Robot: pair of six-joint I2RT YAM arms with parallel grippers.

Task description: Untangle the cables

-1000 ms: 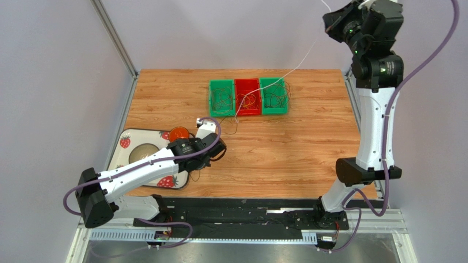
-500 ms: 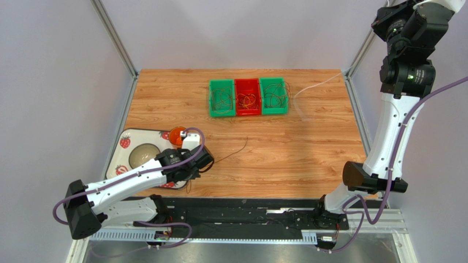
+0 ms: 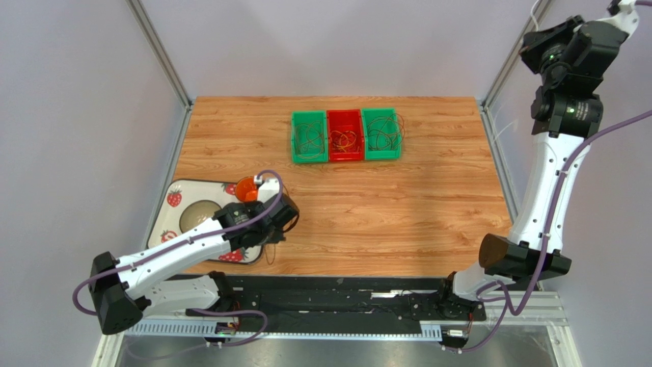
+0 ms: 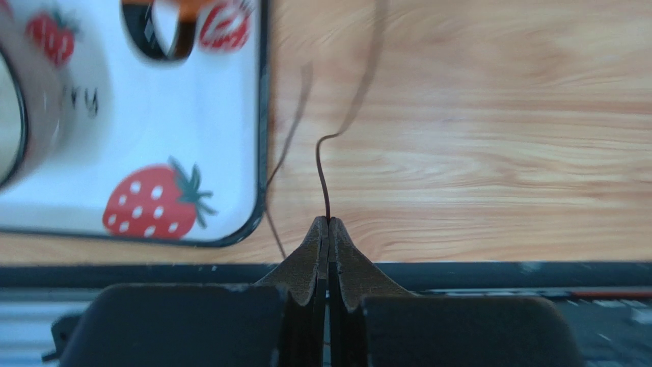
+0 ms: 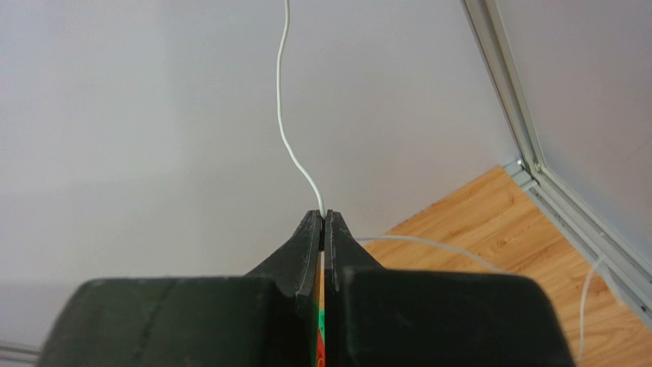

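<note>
Thin tangled cables lie in three small bins at the table's back: a green bin (image 3: 308, 139), a red bin (image 3: 344, 136) and another green bin (image 3: 381, 134). My left gripper (image 3: 267, 243) (image 4: 328, 222) is shut on a dark brown cable (image 4: 323, 172) near the table's front edge, beside the tray; the cable trails away over the wood. My right gripper (image 3: 536, 40) (image 5: 323, 214) is raised high at the far right and is shut on a whitish cable (image 5: 281, 115), which runs up out of view and also loops down over the table's right edge.
A white strawberry-print tray (image 3: 173, 200) (image 4: 191, 145) lies at the front left, holding a round bowl (image 3: 200, 214) and an orange object (image 3: 247, 188). A black rail (image 4: 474, 271) runs along the table's front edge. Metal frame posts (image 5: 520, 130) stand at the back corners.
My left gripper moved only a little, still holding the dark cable. My right gripper swung right, pulling the whitish cable off the bins.
</note>
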